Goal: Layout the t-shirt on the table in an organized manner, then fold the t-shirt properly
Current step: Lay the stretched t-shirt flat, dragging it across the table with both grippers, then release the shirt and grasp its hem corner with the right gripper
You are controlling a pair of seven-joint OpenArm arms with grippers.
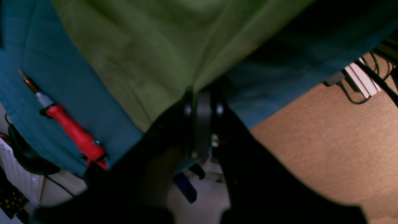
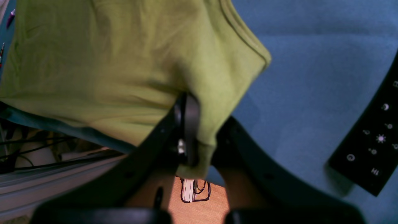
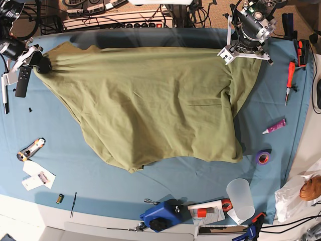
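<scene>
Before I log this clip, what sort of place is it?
Probably a robotics lab or workshop bench: the table carries scattered tools such as a red screwdriver and tape roll around the t-shirt, with power strips and cables behind.

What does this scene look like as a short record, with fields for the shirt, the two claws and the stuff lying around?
Garment: olive-green t-shirt, stretched wide, far edge raised, not folded
Surface: table under teal-blue cloth
Left gripper: shut on one end of the t-shirt's raised edge
Right gripper: shut on the opposite end
Nearby items: red-handled tool, purple tape roll, clear plastic cup, black remote
</scene>
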